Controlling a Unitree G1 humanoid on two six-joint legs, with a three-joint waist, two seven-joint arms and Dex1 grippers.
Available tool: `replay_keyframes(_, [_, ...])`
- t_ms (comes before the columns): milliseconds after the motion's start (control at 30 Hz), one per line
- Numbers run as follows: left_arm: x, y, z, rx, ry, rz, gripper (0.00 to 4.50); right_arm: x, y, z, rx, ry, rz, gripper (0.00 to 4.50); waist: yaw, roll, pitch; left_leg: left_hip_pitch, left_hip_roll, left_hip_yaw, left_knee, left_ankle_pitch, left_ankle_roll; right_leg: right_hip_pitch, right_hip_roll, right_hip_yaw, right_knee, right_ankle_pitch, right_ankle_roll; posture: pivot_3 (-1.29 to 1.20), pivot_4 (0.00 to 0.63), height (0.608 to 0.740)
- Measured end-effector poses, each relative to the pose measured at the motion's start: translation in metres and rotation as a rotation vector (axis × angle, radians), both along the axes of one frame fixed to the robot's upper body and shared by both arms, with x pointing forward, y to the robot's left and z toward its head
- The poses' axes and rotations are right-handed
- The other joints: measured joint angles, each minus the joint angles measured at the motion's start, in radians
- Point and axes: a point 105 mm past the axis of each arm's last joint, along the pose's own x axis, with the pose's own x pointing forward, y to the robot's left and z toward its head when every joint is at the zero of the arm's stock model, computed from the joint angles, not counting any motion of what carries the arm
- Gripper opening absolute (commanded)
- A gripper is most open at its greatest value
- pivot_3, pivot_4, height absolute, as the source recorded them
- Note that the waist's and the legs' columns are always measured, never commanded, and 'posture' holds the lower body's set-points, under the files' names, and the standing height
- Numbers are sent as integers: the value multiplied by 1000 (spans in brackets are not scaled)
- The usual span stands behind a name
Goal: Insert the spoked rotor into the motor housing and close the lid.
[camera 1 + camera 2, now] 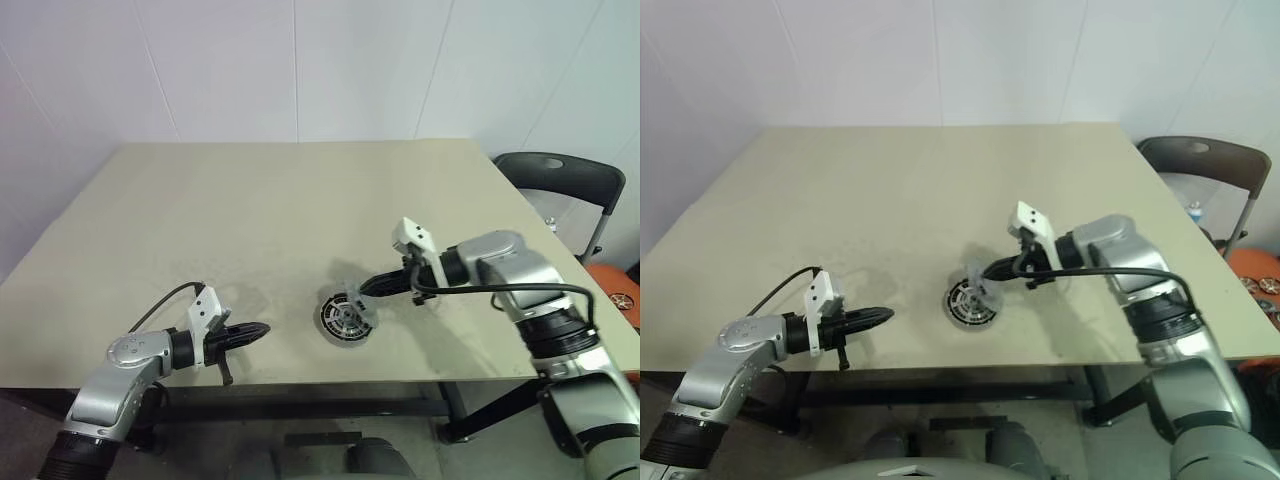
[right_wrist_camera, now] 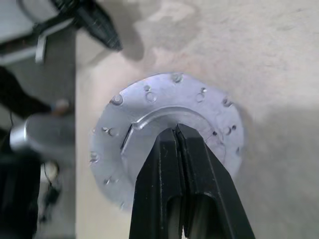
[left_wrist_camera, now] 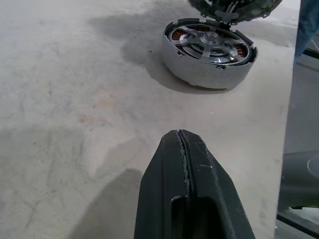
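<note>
1. A shallow round silvery motor housing (image 3: 209, 57) sits on the beige table (image 1: 250, 210), near its front edge and roughly midway between the two arms.
2. Inside the housing lies the dark spoked rotor (image 3: 208, 42), spokes facing up; copper windings show through the gaps between the spokes. The rotor sits down within the housing's rim rather than beside it.
3. The right gripper (image 1: 366, 288) has its two black fingers pressed together on a light grey round metal lid (image 2: 164, 134), a flat disc with small studs around its face. It touches the lid at the middle of its outer face.
4. The lid hangs tilted just above the far side of the housing, not seated on it; the left wrist view shows its lower edge right over the housing's rim.
5. The left gripper (image 1: 250, 332) is clenched on nothing, its fingers meeting in a closed tip. It hovers low over the table's front left part, pointing toward the housing and well apart from it.
6. A dark grey chair (image 1: 560, 180) stands beyond the table's right corner.
</note>
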Motion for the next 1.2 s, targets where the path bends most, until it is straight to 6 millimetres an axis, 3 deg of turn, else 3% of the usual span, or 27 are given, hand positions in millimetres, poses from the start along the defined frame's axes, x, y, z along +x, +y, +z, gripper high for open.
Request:
replay_keyframes(133, [0, 1, -2, 1, 2, 2, 0, -3, 12, -12, 51, 62, -44, 888, 2, 0, 0, -1, 0, 0, 0, 0, 0, 0, 0, 0, 0, 0, 0, 0, 0, 740])
replay_keyframes(267, [3, 4, -4, 13, -1, 5, 0, -5, 7, -18, 45, 92, -76, 2271, 1, 0, 0, 0, 0, 0, 1, 0, 0, 0, 0, 0, 1, 0, 0, 0, 0, 740])
replay_keyframes(467, [5, 9, -10, 24, -2, 12, 0, -5, 5, -11, 110, 121, -105, 4362, 0, 0, 0, 0, 0, 0, 0, 0, 0, -1, 0, 0, 2, 0, 0, 0, 0, 740])
replay_keyframes(833, [6, 7, -10, 28, -16, 5, 0, -16, 24, -33, 82, 139, -135, 4477, 0, 0, 0, 0, 0, 0, 1, 0, 0, -1, 0, 0, 2, 0, 0, 0, 0, 740])
replay_keyframes(1200, [10, 8, -8, 34, -27, 13, 0, -11, 24, -42, -26, 14, -140, 4477, 1, -2, -1, 1, 0, 0, 1, 0, 0, 0, 0, 0, 2, 0, 0, 0, 0, 740])
